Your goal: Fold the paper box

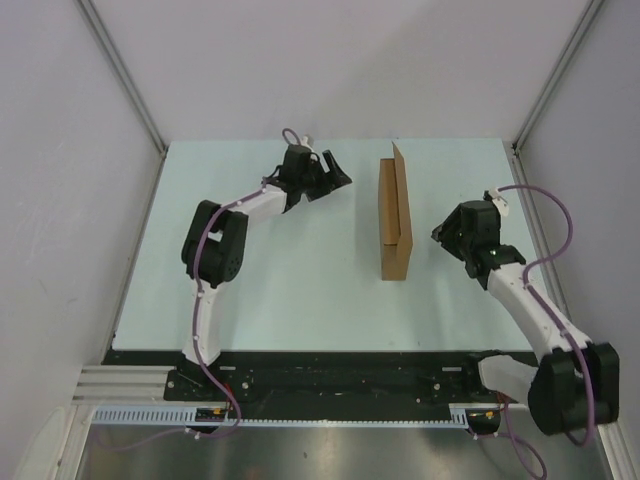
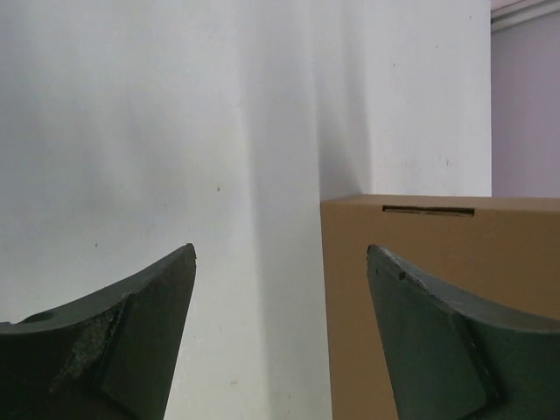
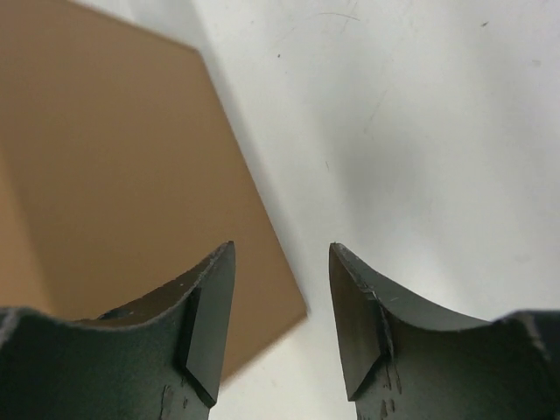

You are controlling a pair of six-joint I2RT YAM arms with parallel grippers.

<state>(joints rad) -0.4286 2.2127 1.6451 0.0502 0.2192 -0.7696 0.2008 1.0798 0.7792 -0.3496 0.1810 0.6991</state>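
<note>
The paper box (image 1: 395, 225) is plain brown cardboard, a narrow box with one tall panel standing up, in the middle of the table. My left gripper (image 1: 336, 177) is open and empty, left of the box's far end and apart from it. In the left wrist view the box (image 2: 411, 289) shows a slit near its top edge, behind my right fingertip (image 2: 437, 332). My right gripper (image 1: 443, 236) is open and empty, just right of the box's near end. In the right wrist view the box's corner (image 3: 122, 175) lies between my fingers.
The pale table top (image 1: 300, 290) ends at a black rail (image 1: 330, 372) along the near side. White walls with metal posts (image 1: 120, 70) enclose the left, far and right sides.
</note>
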